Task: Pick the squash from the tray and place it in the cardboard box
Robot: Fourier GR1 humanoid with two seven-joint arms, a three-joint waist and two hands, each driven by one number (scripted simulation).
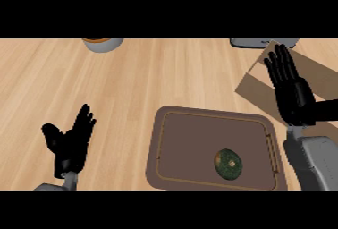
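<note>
A dark green, round squash [228,163] lies in the brown tray [178,147], toward its near right corner. The cardboard box [317,71] stands at the far right, partly behind my right hand [292,91]. That hand is open with straight fingers pointing away, raised above the tray's right edge and in front of the box, holding nothing. My left hand [69,141] is open too, fingers up, resting at the lower left well clear of the tray.
A grey bowl with orange contents [102,44] sits at the far edge, left of centre. A grey object [254,42] shows at the far edge beside the box. Bare wooden counter [145,80] lies between the hands.
</note>
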